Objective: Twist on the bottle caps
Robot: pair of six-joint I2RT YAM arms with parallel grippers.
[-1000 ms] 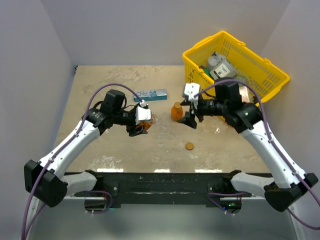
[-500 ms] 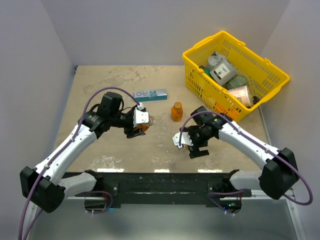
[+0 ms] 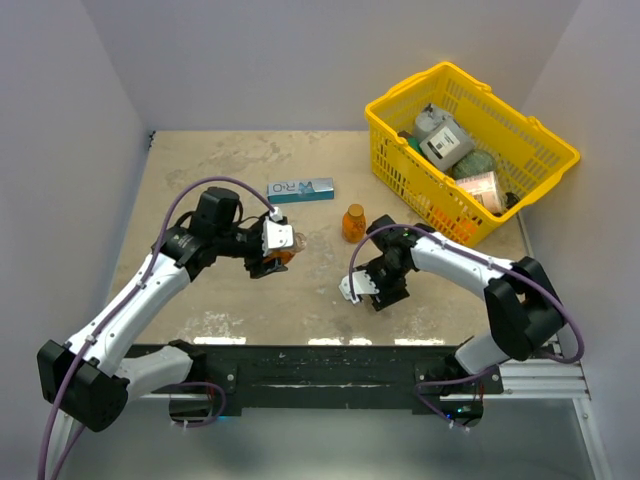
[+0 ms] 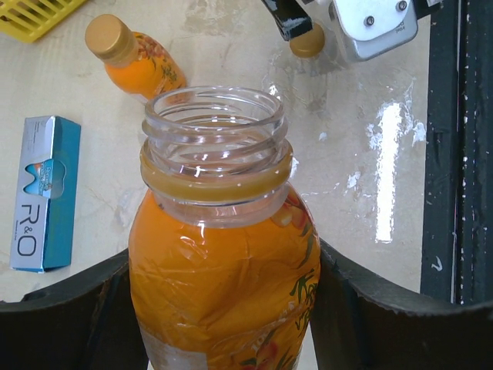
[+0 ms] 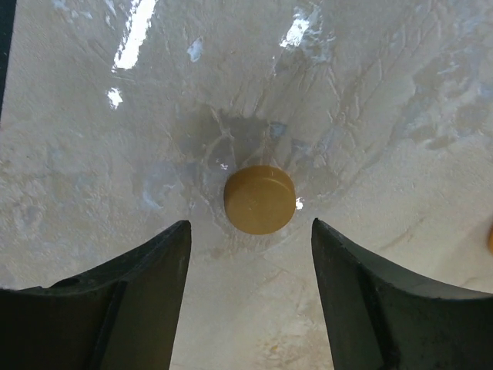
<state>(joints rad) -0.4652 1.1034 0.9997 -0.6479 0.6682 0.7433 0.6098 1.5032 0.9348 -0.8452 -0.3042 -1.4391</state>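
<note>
The left gripper (image 3: pixel 274 252) is clamped around the uncapped bottle (image 4: pixel 223 254), its dark fingers (image 4: pixel 69 324) pressed against both sides of the orange body; the clear threaded neck points away from the wrist, out over the table (image 3: pixel 200 170); the bottle is held left of the tabletop's middle, and whether its base touches the surface cannot be told.

The right gripper (image 5: pixel 250 229) hangs low with its jaws spread wide and nothing between them; the loose cap (image 5: pixel 259 200), a brownish disc, lies flat on the glossy surface just beyond the fingertips, centred on the gap and touching neither finger; this spot is right of the middle, closer to the near edge than the far one; from above the arm's wrist hides the disc, while the left wrist view shows it beside the gripper's white housing.

The capped bottle (image 3: pixel 353 222) stands upright near the tabletop's middle, between the two grippers and a little farther back, the fitted cap (image 4: pixel 106 35) on its neck.

A blue-and-white box (image 3: pixel 301 189) lies flat toward the far edge, beyond the left gripper; a yellow basket (image 3: pixel 410 185) holding packaged goods fills the far right corner.
</note>
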